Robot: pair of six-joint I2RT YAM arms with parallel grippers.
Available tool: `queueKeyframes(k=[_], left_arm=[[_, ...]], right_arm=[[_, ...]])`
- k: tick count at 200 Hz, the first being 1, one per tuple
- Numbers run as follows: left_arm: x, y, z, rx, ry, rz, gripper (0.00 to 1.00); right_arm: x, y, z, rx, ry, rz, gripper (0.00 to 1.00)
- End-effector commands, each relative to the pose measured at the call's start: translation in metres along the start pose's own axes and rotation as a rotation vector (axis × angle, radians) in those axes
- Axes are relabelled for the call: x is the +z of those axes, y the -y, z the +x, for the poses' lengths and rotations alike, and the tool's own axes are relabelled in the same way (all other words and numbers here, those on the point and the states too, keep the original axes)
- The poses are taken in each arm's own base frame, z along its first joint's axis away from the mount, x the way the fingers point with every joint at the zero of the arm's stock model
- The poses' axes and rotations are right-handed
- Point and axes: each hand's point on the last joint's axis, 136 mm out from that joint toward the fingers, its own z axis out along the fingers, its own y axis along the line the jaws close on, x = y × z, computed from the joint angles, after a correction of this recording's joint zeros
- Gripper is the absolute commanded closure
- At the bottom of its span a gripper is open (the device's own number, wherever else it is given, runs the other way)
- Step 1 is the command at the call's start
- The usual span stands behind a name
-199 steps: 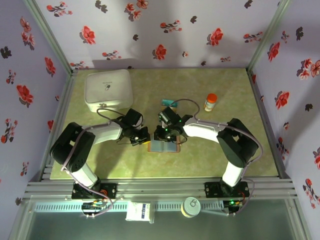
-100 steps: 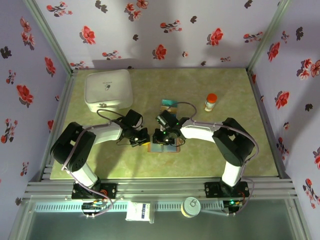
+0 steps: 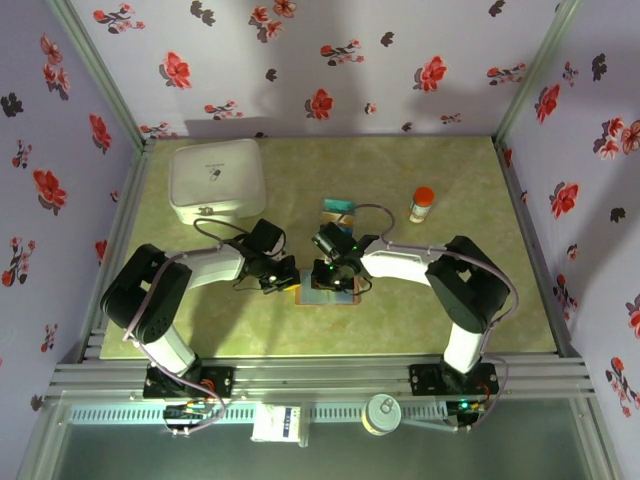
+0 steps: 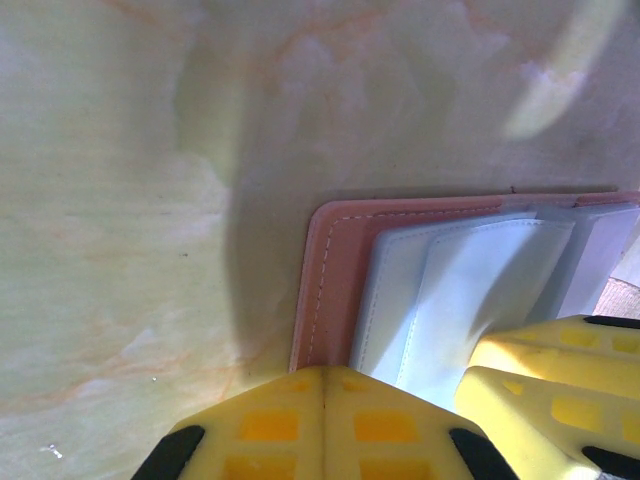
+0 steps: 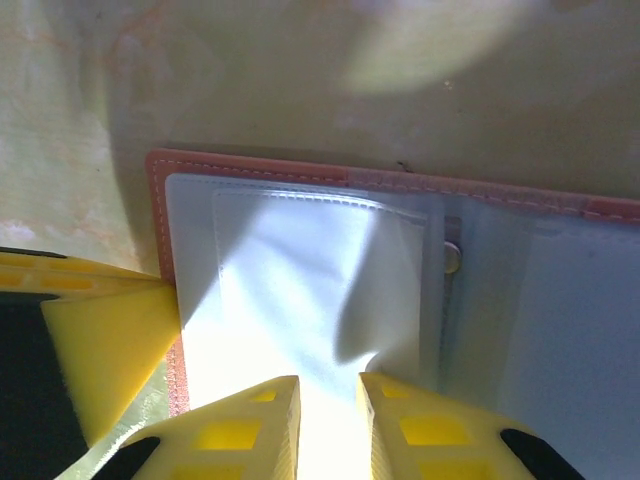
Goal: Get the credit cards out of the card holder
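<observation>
Since a second ago your right arm has tucked its elbow in and settled lower over the wallet, while the left one has hardly stirred. Your left gripper (image 4: 322,410) has its pads pressed together, its tip bearing on the left edge of the card holder (image 4: 335,290), which lies open and flat on the table (image 4: 120,200) between the two arms. Your right gripper (image 5: 328,425) rests on a blue-grey pocket, jaws a narrow gap apart, with nothing visibly between them. Beyond the wallet lie credit cards (image 3: 338,207) already out. Expect soft, limp pockets and thin, stiff, slick cards: keep the leather pinned, pinch any exposed card edge, and slide it straight out of the pocket mouth.
</observation>
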Motion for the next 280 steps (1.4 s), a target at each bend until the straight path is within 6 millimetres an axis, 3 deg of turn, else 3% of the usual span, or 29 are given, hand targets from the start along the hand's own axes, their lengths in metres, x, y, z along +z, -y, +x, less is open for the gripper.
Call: queueKeyframes(k=[1, 47, 83, 143, 157, 161, 165, 186, 194, 238, 280], left_arm=[[0.001, -0.006, 0.004, 0.000, -0.014, -0.032, 0.96], [-0.014, -0.005, -0.005, 0.024, 0.027, -0.062, 0.93], [-0.037, -0.015, -0.018, 0.038, 0.080, -0.119, 0.78], [-0.081, -0.035, -0.048, 0.068, 0.212, -0.207, 0.32], [-0.090, -0.040, -0.055, 0.074, 0.246, -0.229, 0.23], [-0.093, -0.041, -0.057, 0.075, 0.256, -0.234, 0.21], [-0.095, -0.043, -0.058, 0.075, 0.263, -0.239, 0.19], [-0.104, -0.051, -0.068, 0.075, 0.302, -0.265, 0.11], [-0.107, -0.055, -0.072, 0.070, 0.315, -0.280, 0.01], [-0.125, -0.081, -0.095, 0.077, 0.381, -0.391, 0.00], [-0.151, -0.118, -0.119, 0.119, 0.497, -0.599, 0.00]], right_arm=[[-0.007, 0.014, 0.006, -0.006, 0.002, 0.071, 0.76], [-0.023, 0.012, -0.002, -0.045, 0.061, 0.075, 0.71], [-0.049, 0.028, -0.013, -0.093, 0.135, 0.180, 0.63], [-0.101, 0.066, -0.034, -0.102, 0.254, 0.326, 0.30], [-0.112, 0.075, -0.039, -0.082, 0.287, 0.323, 0.15], [-0.116, 0.079, -0.040, -0.068, 0.299, 0.325, 0.04], [-0.119, 0.082, -0.041, -0.061, 0.305, 0.326, 0.01], [-0.137, 0.102, -0.047, -0.023, 0.354, 0.336, 0.01], [-0.144, 0.111, -0.049, -0.017, 0.374, 0.353, 0.01], [-0.180, 0.165, -0.065, 0.045, 0.524, 0.468, 0.01], [-0.196, 0.216, -0.087, 0.046, 0.675, 0.647, 0.01]])
